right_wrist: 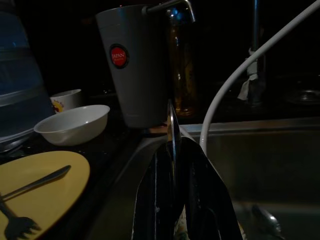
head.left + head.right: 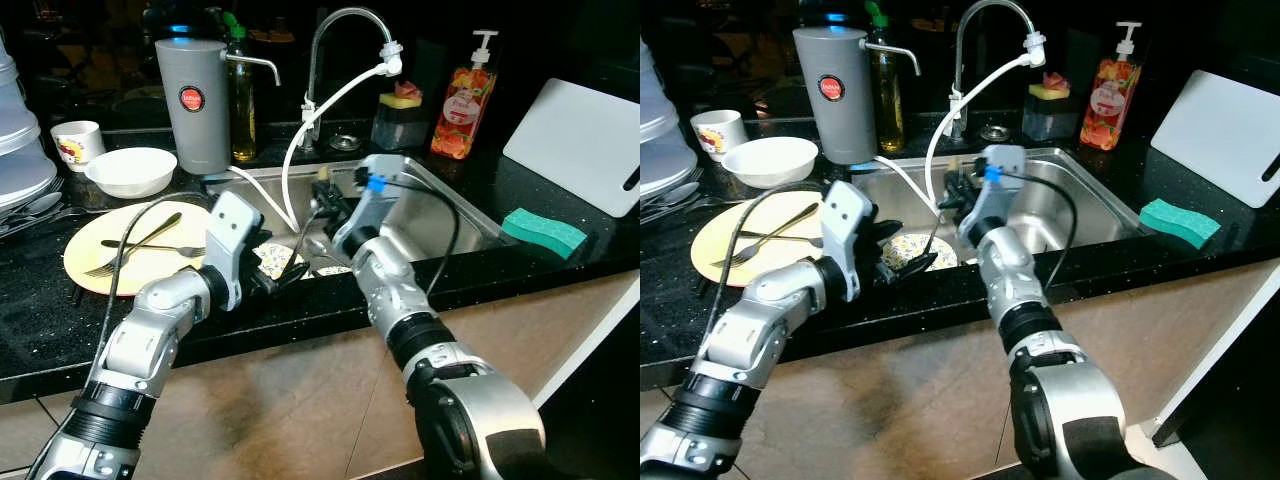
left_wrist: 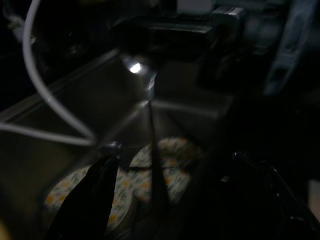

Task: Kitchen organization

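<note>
layout of the worktop (image 2: pixel 40 330) and sink (image 2: pixel 440 215). the sink sits in the middle, with the tap (image 2: pixel 340 30) behind it and a hose (image 2: pixel 300 135) hanging from the tap's spout into the basin. a patterned plate (image 2: pixel 902 250) lies in the sink's left part. left of the sink, on the worktop: a plate (image 2: pixel 90 262) bearing two forks; behind it a bowl (image 2: pixel 131 171), and behind that a cup (image 2: pixel 76 143). a canister (image 2: pixel 193 100) stands at the sink's back left corner, a bottle (image 2: pixel 241 95) just beside it on the right. behind the sink on the right stands a soap dispenser (image 2: pixel 466 100); a sponge (image 2: pixel 543 231) lies right of the sink, a cutting board (image 2: pixel 585 140) behind it.
</note>
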Controlling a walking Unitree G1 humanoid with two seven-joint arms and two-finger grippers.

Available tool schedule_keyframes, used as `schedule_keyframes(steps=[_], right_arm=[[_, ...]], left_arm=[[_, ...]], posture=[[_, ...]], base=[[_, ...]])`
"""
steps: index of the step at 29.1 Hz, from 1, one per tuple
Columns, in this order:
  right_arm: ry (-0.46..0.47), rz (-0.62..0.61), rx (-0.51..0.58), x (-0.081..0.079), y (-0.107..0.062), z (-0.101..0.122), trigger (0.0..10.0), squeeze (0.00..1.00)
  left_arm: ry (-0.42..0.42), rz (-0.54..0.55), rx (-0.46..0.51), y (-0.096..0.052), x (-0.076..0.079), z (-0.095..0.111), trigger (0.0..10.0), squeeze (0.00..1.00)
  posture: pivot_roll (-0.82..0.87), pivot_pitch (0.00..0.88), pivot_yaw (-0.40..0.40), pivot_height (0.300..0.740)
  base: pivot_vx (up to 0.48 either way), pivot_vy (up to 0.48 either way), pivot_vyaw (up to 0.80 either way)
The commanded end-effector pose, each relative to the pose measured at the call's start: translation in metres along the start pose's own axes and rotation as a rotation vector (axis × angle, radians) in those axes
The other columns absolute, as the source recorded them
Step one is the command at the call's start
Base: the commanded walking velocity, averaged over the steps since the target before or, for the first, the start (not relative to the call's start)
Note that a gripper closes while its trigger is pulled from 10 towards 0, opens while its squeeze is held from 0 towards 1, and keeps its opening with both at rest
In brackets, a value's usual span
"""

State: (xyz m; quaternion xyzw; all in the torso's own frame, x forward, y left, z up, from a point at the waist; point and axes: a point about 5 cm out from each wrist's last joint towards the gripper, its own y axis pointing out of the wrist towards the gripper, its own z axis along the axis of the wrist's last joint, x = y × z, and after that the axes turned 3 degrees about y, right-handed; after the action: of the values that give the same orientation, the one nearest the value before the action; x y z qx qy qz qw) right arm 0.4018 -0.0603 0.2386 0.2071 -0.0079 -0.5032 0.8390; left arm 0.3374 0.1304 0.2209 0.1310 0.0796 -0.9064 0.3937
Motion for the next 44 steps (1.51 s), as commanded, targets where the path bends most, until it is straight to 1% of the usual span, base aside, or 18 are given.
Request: schedule_keyframes(steps=[1,8,9,10,11,14,15,16,22,26,28,29,30,36,39,40,41,44], right_arm=[[-0.02,-0.006,-0.019,0.001,-0.004,-0.007,10.0,0.0],[-0.032,0.008,-0.054,0.001,-0.008,-0.016,10.0,0.0],[-0.03,0.007,-0.059,0.001,-0.008,-0.017,10.0,0.15],[-0.03,0.007,-0.059,0.001,-0.008,-0.017,10.0,0.15],[-0.032,-0.003,-0.064,0.003,-0.009,-0.018,10.0,1.0],[-0.042,-0.019,-0.063,0.005,-0.01,-0.018,10.0,1.0],[-0.047,-0.026,-0.063,0.005,-0.009,-0.017,10.0,0.7],[-0.052,-0.032,-0.063,0.006,-0.009,-0.017,10.0,0.0],[-0.047,-0.052,-0.043,0.01,-0.007,-0.011,10.0,0.0],[0.0,-0.02,-0.005,0.008,-0.003,-0.002,10.0,0.0],[0.006,-0.012,-0.002,0.007,-0.002,-0.001,10.0,0.0],[0.012,0.005,0.001,0.006,-0.002,0.0,10.0,0.0],[0.022,0.028,0.004,0.004,-0.001,0.001,10.0,0.0],[0.045,0.123,-0.012,-0.005,0.001,0.002,10.0,0.0],[0.068,0.183,-0.034,-0.009,0.001,0.0,10.0,0.0],[0.083,0.212,-0.043,-0.011,0.001,-0.001,10.0,0.0],[0.097,0.234,-0.048,-0.012,0.0,-0.001,10.0,0.0],[0.124,0.279,-0.061,-0.014,-0.001,-0.002,10.0,0.0]], left_arm=[[0.015,0.02,-0.068,-0.005,-0.004,-0.009,10.0,0.0],[0.02,0.075,-0.105,-0.008,-0.01,-0.012,10.0,0.0],[0.02,0.085,-0.109,-0.008,-0.011,-0.012,10.0,0.0],[0.02,0.085,-0.109,-0.008,-0.011,-0.012,10.0,0.0],[0.018,0.098,-0.107,-0.009,-0.013,-0.011,10.0,0.0],[0.017,0.101,-0.105,-0.009,-0.013,-0.011,10.0,0.0],[0.017,0.102,-0.105,-0.009,-0.013,-0.01,10.0,0.0],[0.018,0.104,-0.104,-0.009,-0.013,-0.01,10.0,0.0],[0.029,0.168,-0.07,-0.009,-0.021,-0.001,10.0,0.0],[0.093,0.463,-0.099,-0.024,-0.058,0.014,10.0,0.0],[0.095,0.504,-0.101,-0.027,-0.063,0.016,10.0,0.0],[0.087,0.527,-0.099,-0.029,-0.067,0.017,10.0,0.71],[0.096,0.532,-0.136,-0.034,-0.072,0.018,10.0,1.0],[0.143,0.452,-0.252,-0.053,-0.087,0.014,10.0,1.0],[0.117,0.39,-0.216,-0.059,-0.094,0.014,10.0,1.0],[0.117,0.332,-0.178,-0.06,-0.095,0.016,10.0,0.63],[0.143,0.293,-0.172,-0.062,-0.097,0.016,10.0,0.0],[0.195,0.248,-0.185,-0.062,-0.102,0.015,10.0,0.0]], posture=[[0.05,0.022,-0.052,0.74],[0.05,0.022,-0.052,0.74],[0.05,0.022,-0.052,0.74],[0.05,0.022,-0.052,0.74],[0.04,0.027,-0.056,0.74],[0.04,0.027,-0.056,0.74],[0.04,0.027,-0.056,0.74],[0.04,0.027,-0.056,0.74],[0.04,0.026,-0.058,0.74],[0.04,0.02,-0.059,0.74],[0.04,0.02,-0.059,0.74],[0.04,0.02,-0.059,0.74],[0.04,0.014,-0.059,0.74],[0.05,0.007,-0.061,0.74],[0.05,0.003,-0.065,0.74],[0.05,0.002,-0.067,0.74],[0.05,0.002,-0.067,0.74],[0.05,0.001,-0.07,0.74]], base=[[0.0,0.0,0.0],[0.0,0.0,0.0],[0.0,0.0,0.0],[0.0,0.0,0.0],[0.0,0.0,0.0],[0.0,0.0,0.0],[0.0,0.0,0.0],[0.0,0.0,0.0],[0.0,0.0,0.0],[0.0,0.0,0.0],[0.0,0.0,0.0],[0.0,0.0,0.0],[0.0,0.0,0.0],[0.0,0.0,0.0],[0.0,0.0,0.0],[0.0,0.0,0.0],[0.0,0.0,0.0],[0.0,0.0,0.0]])
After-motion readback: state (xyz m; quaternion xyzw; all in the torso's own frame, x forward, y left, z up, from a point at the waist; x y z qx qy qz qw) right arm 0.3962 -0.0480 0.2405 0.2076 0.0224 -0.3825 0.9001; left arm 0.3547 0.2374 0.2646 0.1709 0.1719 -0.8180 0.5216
